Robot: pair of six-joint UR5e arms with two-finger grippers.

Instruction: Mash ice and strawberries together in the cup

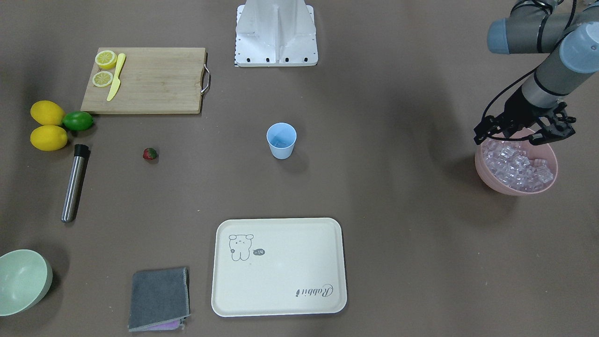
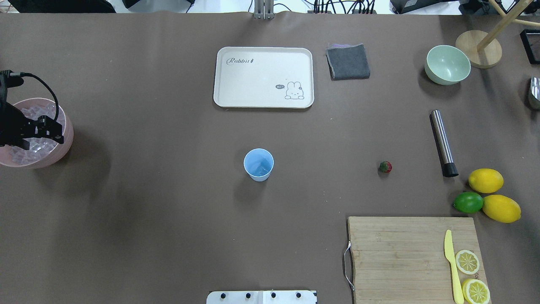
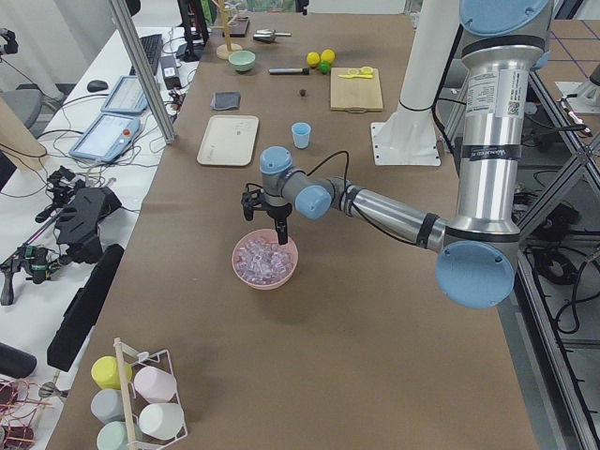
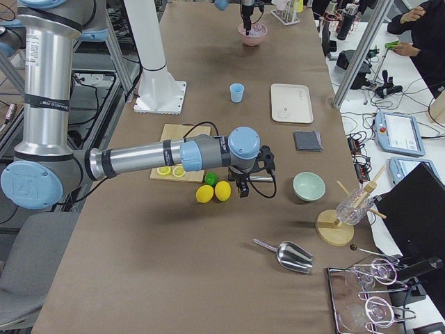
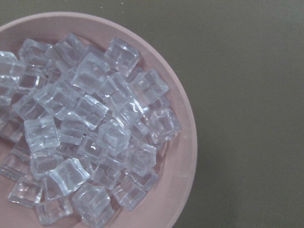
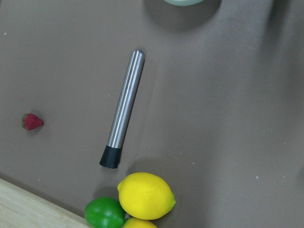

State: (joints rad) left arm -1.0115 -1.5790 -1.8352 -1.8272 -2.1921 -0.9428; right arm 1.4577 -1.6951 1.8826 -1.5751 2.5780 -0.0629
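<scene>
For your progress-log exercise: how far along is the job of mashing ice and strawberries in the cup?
Done: nothing visible; the cup looks empty. In hand: the left gripper, open, hovers over the ice in the pink bowl. Left: moving ice and the strawberry, which lies on the table, into the cup, then mashing; the steel rod lies untouched.

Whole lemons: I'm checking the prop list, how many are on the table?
2. The first lemon lies by the metal rod; the second lemon nearer the cutting board, both beside the lime. None looks hidden.
</scene>
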